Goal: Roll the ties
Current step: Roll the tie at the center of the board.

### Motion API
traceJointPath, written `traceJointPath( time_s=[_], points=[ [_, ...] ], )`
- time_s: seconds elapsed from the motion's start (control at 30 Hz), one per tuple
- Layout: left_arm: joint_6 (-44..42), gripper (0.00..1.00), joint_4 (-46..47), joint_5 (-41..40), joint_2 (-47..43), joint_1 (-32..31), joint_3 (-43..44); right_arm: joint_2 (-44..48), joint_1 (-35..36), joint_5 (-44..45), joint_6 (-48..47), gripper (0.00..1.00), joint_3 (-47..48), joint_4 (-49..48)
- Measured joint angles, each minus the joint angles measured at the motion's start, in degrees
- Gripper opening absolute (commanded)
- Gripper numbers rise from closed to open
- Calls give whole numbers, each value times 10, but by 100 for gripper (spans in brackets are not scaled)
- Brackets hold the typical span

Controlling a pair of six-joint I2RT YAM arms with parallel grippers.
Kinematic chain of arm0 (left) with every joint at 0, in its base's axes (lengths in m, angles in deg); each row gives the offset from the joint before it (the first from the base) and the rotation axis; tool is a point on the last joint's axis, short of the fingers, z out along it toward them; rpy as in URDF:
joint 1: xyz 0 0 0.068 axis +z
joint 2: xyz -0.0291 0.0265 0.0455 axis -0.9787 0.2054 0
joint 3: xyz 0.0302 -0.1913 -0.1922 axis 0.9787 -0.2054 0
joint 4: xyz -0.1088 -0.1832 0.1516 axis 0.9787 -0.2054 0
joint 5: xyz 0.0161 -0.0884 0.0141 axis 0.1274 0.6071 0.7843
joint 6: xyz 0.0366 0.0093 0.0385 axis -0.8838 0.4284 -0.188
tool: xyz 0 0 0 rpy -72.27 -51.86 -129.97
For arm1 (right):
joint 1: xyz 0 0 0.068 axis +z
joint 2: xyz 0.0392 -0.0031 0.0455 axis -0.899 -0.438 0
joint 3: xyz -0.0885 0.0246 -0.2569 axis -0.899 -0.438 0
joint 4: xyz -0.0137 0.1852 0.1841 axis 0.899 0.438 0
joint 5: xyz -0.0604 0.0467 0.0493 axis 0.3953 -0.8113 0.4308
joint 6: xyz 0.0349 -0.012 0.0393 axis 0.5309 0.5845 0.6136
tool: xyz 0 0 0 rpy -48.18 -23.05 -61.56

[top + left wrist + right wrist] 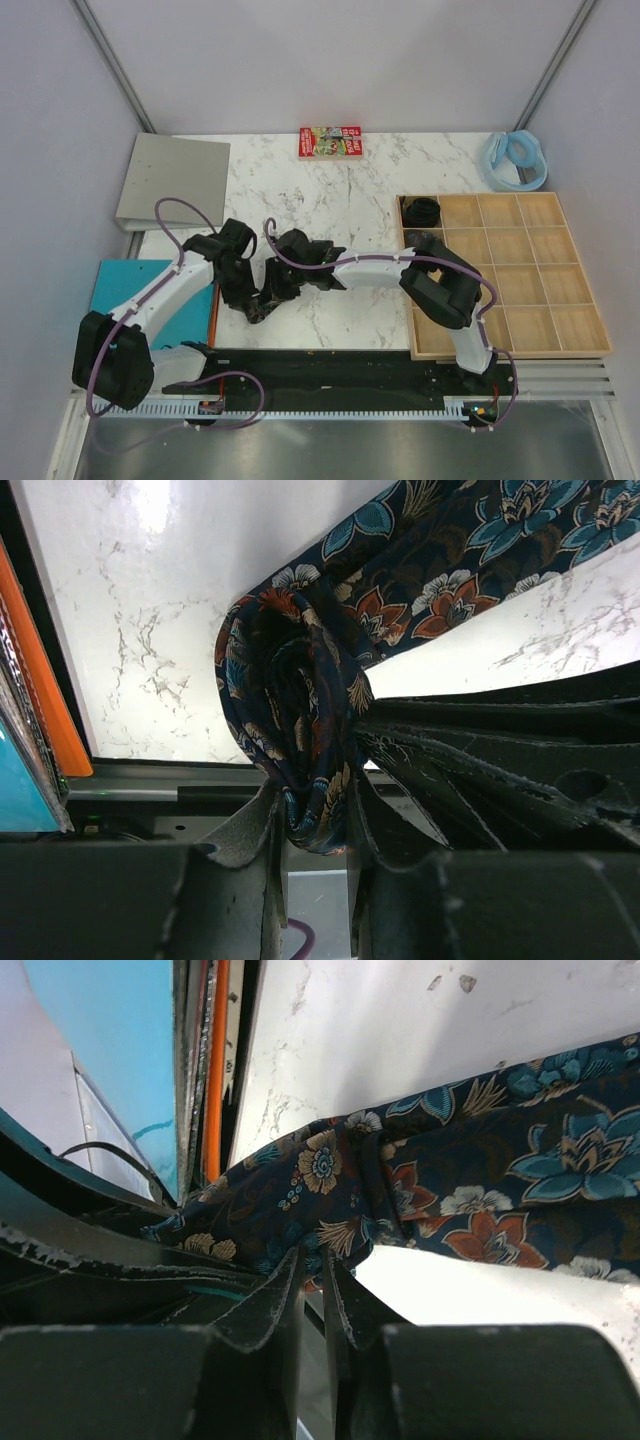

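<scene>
Reaching inward low, left claw (312,810) and right claw (312,1272) each pinch the half-rolled tie (290,680)

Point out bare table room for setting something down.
Bare marble: between the grey board and wooden tray, in front of the red box. Crowded beside the teal folder, where left gripper and right gripper pinch the tie.

L wrist view: tie (300,680) runs off top-right edge; coil's btm hidden btwn my left gripper (312,825) fingers. Top cam: it's too small/dark to make out.
</scene>
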Motion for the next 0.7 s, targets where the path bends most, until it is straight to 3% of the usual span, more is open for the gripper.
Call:
traceJointPath(
  time_s=[0.7],
  points=[
    [-45, 8, -2, 4, 175, 0, 124, -24, -50, -19, -30, 19, 1, 14]
  ],
)
